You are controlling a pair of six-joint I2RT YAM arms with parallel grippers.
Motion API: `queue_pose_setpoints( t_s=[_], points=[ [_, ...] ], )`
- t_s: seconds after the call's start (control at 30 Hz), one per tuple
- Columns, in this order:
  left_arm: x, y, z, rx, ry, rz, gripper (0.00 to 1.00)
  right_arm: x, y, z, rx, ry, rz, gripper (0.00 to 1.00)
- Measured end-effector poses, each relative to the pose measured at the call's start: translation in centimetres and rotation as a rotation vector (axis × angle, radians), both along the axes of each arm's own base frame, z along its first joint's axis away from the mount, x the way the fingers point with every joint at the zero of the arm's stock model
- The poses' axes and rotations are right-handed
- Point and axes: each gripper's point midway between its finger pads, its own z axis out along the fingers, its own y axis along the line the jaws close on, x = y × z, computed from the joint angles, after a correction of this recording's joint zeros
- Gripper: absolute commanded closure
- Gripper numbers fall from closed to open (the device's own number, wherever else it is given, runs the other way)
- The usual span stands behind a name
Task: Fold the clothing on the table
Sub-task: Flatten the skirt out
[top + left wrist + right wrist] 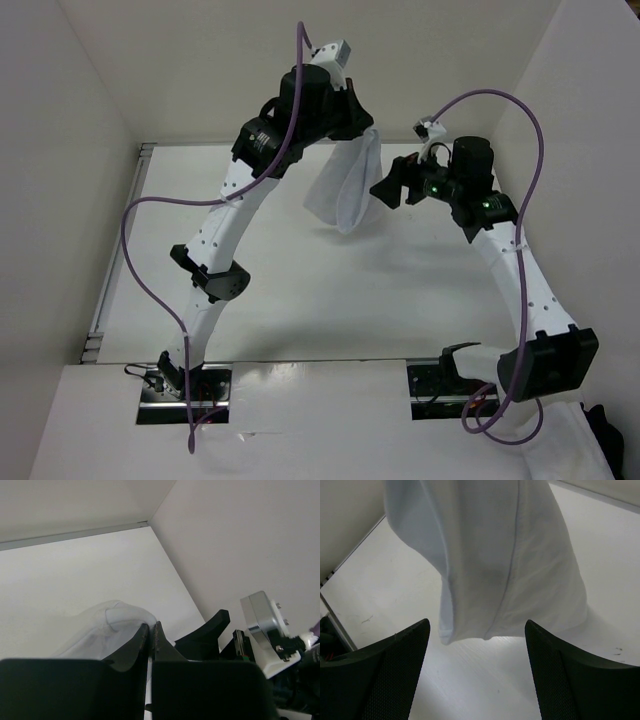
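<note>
Garment: thin plain white fabric garment point(345, 190) hangs in the air over the far middle of the flat matte white worktop point(300, 290). Its long axis is near vertical and its lower end looks clear of the surface.
Left claw: the left claw point(366, 128) is pinched tight on the garment's top edge. In the wrist view, cloth point(110, 625) bulges out beside the closed tips.
Right claw: the right claw point(395, 188) is spread wide and carries nothing. It sits just beside the hanging cloth, on its right, facing it.
Key relation: seen from the right claw point(476, 630), the garment point(510, 565) lies straight ahead, with its lower hem between and beyond the open tips. The right arm is the only free one.
Step, judged: a second grasp low on the cloth, to spread it flat before folding.
Risk, judged: limp double layers, so the claw may catch only one.
</note>
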Motion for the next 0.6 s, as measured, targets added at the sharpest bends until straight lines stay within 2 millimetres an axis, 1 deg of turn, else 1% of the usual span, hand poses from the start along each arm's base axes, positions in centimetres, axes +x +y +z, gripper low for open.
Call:
queue_pose_setpoints(
  t_s=[0.13,0.23,0.27,0.37,0.43,0.53,0.6],
  points=[
    [0.5,0.4,0.2,-0.003,-0.009,0.026,1.0,0.7,0.6,0.9,0.002,-0.05,-0.017,0.19],
    [0.9,0.7,0.4,-0.007,-0.017,0.041,1.0,1.4,0.7,1.0,-0.001,-0.067,-0.039,0.19],
    [1.0,0.7,0.5,-0.01,-0.02,0.045,1.0,1.7,0.9,0.8,-0.004,-0.064,-0.045,0.21],
    [1.2,0.8,0.7,-0.017,-0.03,0.052,1.0,2.6,1.8,-0.4,-0.022,-0.049,-0.054,0.22],
    [1.4,0.8,1.0,-0.024,-0.038,0.056,1.0,3.2,2.6,-1.8,-0.047,-0.024,-0.062,0.24],
    [1.7,1.0,1.3,-0.033,-0.05,0.065,1.0,3.6,3.7,-3.5,-0.074,0.011,-0.06,0.29],
    [1.8,1.0,1.5,-0.038,-0.056,0.066,1.0,3.9,4.0,-4.5,-0.087,0.029,-0.067,0.34]
  ],
)
